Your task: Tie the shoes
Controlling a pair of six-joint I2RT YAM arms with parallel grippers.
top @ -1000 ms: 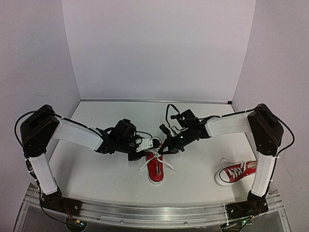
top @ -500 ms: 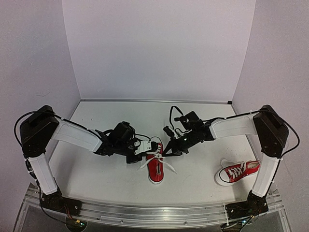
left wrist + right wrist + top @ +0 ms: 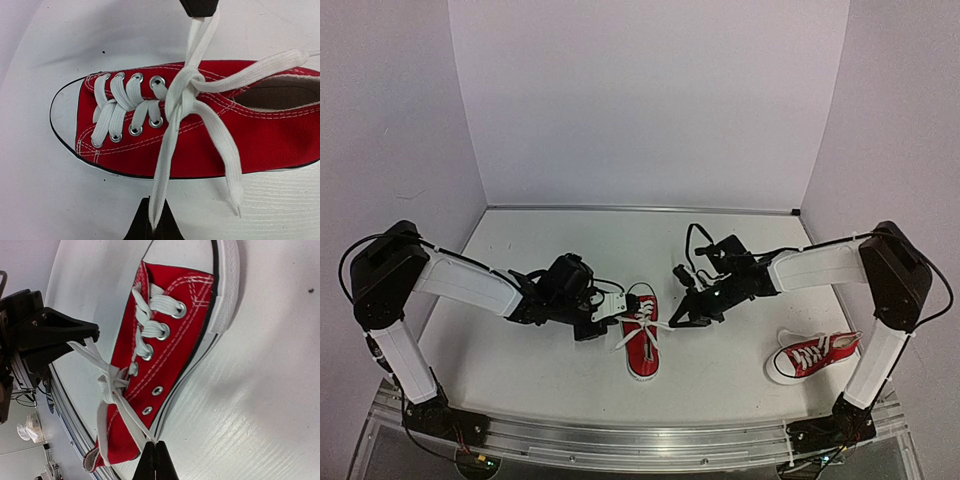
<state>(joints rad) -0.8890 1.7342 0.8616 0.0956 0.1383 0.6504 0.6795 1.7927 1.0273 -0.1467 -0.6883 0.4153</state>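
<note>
Jaws pinching a lace strand [image 3: 164, 165] each, draw your left gripper [image 3: 151, 227] and right gripper [image 3: 155, 462] apart evenly so the knot [image 3: 182, 87] cinches without dragging the shoe [image 3: 260, 140].

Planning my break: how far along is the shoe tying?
Done: knot formed on the middle shoe. In hand: left hand and right hand each pinch the lace, taut. Left: snugging it, then the other shoe, whose laces I cannot judge.
</note>
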